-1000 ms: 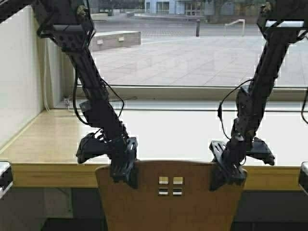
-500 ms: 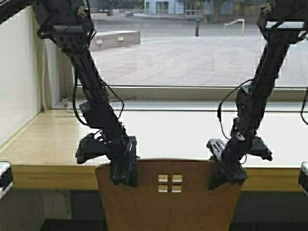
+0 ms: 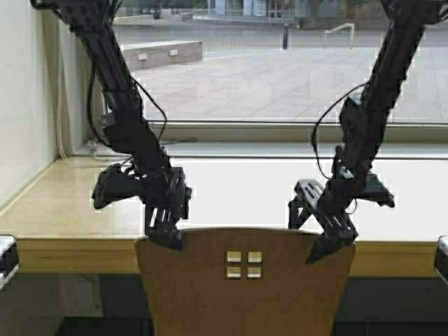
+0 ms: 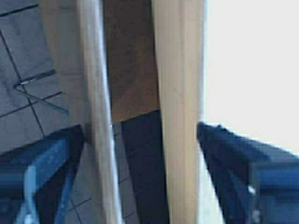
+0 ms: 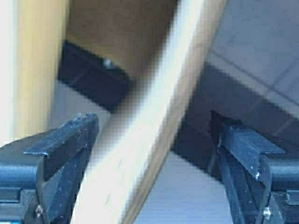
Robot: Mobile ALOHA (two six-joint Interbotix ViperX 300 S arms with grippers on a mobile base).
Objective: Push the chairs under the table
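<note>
Nearest you, the chair [image 3: 245, 287] stands with its back's top edge right at the bench [image 3: 70, 210] front edge, seat tucked beneath. Your left end effector [image 3: 165, 236] sits at the back's top left corner, fingers spread wide, straddling the edge. Your right end effector [image 3: 329, 245] straddles the top right corner, also open. Beyond lies the window [image 3: 266, 70].

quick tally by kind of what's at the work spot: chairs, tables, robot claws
brown moulded plywood chair with four square cutouts: 1
long pale yellow-wood table: 1
black robot claws, left claw and right claw, both open astride the chair back's top edge: 2
total: 4
</note>
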